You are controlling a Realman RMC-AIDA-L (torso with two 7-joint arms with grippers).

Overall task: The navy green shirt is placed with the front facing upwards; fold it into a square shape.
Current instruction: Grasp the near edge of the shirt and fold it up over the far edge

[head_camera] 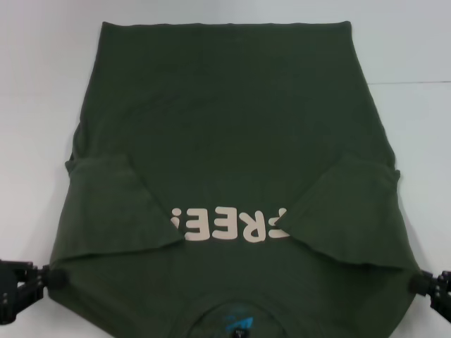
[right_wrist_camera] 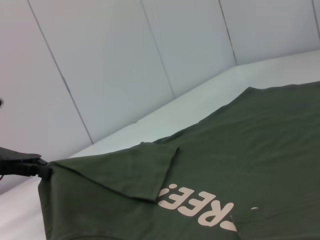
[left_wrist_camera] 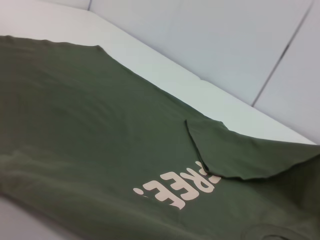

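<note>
Both grippers, left (head_camera: pixel 56 278) & right (head_camera: pixel 417 283), look clamped on shirt (head_camera: pixel 232 127) shoulders; lift evenly, fold toward hem w/o skew.

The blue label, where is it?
In the head view the blue label sits inside the collar of the navy green shirt, at the near edge, below the lettering.

Obstacles: the navy green shirt (head_camera: pixel 232 134) covers most of the white table (head_camera: pixel 42 84); both sleeves fold inward. Free passage: bare table strips along each side. Wall panels (right_wrist_camera: pixel 125 60) close off the far edge.
</note>
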